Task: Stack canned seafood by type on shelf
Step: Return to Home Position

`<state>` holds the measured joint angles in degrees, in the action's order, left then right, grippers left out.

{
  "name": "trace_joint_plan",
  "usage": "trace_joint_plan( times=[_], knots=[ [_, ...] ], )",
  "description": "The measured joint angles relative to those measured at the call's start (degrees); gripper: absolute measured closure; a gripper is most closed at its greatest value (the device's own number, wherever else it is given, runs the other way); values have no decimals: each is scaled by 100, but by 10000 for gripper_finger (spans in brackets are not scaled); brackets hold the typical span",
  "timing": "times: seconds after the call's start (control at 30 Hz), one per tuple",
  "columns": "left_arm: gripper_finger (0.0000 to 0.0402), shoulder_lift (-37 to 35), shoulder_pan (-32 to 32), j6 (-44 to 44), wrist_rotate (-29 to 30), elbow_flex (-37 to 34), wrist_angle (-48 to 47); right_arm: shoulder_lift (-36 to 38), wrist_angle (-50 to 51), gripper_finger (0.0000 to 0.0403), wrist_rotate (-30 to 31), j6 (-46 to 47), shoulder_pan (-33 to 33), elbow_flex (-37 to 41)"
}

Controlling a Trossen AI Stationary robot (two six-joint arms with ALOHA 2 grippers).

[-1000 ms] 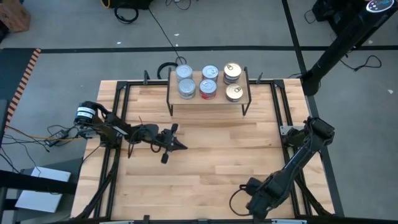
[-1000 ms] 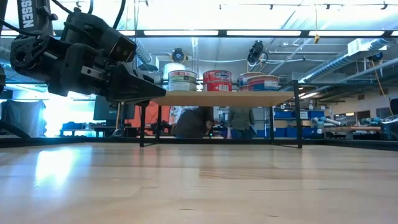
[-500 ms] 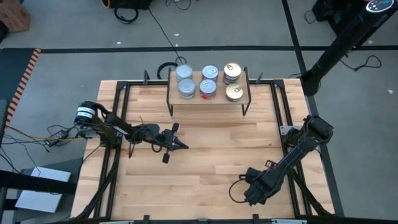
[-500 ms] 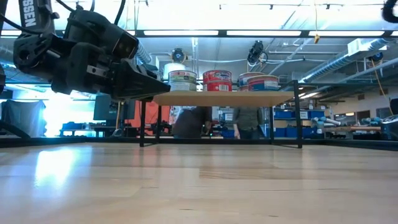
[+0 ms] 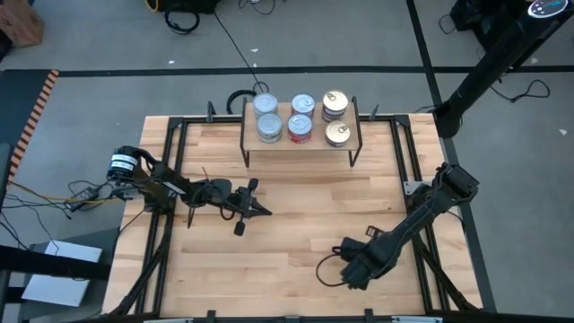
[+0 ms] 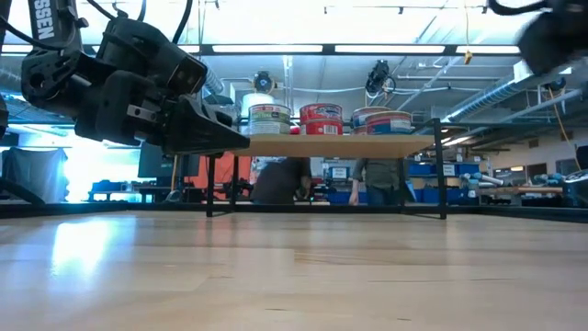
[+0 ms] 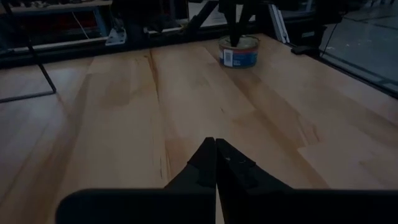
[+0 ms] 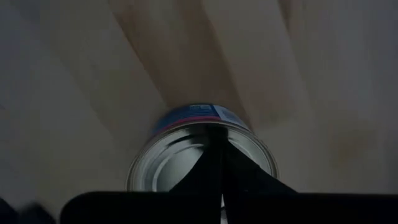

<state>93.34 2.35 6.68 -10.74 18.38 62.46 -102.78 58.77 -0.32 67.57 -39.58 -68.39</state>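
1. The small rectangular light-wood shelf (image 6: pixel 331 145) on thin black wire legs stands at the middle of the far edge of the wooden slatted desk (image 5: pixel 305 215).
2. Small flat round cans sit on it in three groups: silver-topped tins (image 5: pixel 265 104) at its left end, red-labelled tins (image 5: pixel 300 127) in the middle and gold-topped tins (image 5: pixel 337 134) at its right end (the height of each pile cannot be told from above).
3. The left pincer (image 5: pixel 262 211), pressed together, hangs above the desk's left half, pointing toward the middle.
4. The right pincer (image 5: pixel 352 269) is by the desk's near edge, right of centre, its tips pressed together.
5. Right under it stands one upright silver-topped, blue-labelled round tin (image 7: pixel 239 52); whether the tips touch its lid cannot be told.
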Motion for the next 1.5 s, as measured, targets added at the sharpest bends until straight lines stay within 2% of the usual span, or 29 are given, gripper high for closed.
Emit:
trace_joint_plan(
  times=[0.17,0.43,0.7,1.03,1.5],
  knots=[
    [398,0,0,-91,2,-1,-59,-48,-376,398,410,-648,359,-265],
    [398,0,0,-111,13,-1,-103,-39,-190,364,365,-1682,878,-651],
    [398,0,0,-113,11,-1,-109,-35,45,325,175,-2341,1263,-654],
    [398,0,0,-115,11,-1,-114,-27,-235,335,-397,-2969,1503,-346],
    [398,0,-1,-116,9,-3,-116,-18,-357,369,-636,-3395,1651,-241]
  ],
)
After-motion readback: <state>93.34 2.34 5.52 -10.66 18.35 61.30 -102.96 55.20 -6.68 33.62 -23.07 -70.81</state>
